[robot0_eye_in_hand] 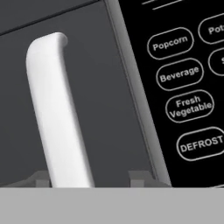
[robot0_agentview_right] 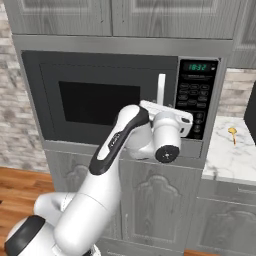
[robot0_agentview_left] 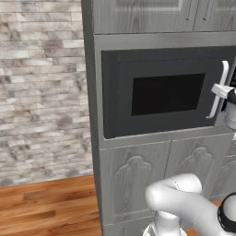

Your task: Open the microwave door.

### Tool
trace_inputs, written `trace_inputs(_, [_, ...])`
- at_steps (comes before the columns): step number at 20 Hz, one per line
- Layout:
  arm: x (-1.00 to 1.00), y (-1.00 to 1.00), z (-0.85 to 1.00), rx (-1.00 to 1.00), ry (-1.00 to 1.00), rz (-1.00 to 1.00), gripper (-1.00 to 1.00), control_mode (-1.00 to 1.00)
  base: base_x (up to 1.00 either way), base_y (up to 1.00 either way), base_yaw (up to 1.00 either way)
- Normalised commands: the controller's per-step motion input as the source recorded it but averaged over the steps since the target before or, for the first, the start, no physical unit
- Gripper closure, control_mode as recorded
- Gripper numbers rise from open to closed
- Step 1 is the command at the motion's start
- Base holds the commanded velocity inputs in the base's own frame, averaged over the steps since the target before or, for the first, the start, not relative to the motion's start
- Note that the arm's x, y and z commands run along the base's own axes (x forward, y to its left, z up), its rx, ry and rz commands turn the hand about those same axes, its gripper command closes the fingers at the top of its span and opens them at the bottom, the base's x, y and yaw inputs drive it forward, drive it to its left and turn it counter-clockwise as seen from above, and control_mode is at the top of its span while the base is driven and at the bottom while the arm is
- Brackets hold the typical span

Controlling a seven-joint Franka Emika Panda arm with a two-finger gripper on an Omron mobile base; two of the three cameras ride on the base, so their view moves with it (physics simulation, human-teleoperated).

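Your arm [robot0_agentview_right: 75,210]: glossy white rounded links, smooth casing. Dark charcoal strip runs along forearm link [robot0_agentview_right: 117,137]. Black joint ring at 7 o'clock of right base view, second black ring at 4 o'clock of left base view. Wrist [robot0_agentview_right: 166,135]: white cylinder, round black end cap with pale centre. Flat white flange above it. Fingertips [robot0_eye_in_hand: 42,179]: small, grey, blocky.
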Motion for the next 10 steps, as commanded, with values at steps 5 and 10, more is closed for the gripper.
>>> trace_inputs(5, [-0.83, -0.13, 0.00, 0.00, 0.01, 0.00, 1.00, -1.00, 0.00, 0.00, 0.00])
trace_inputs(10, [-1.00, -0.50, 0.00, 0.00, 0.04, 0.05, 1.00, -1.00, 0.00, 0.00, 0.00])
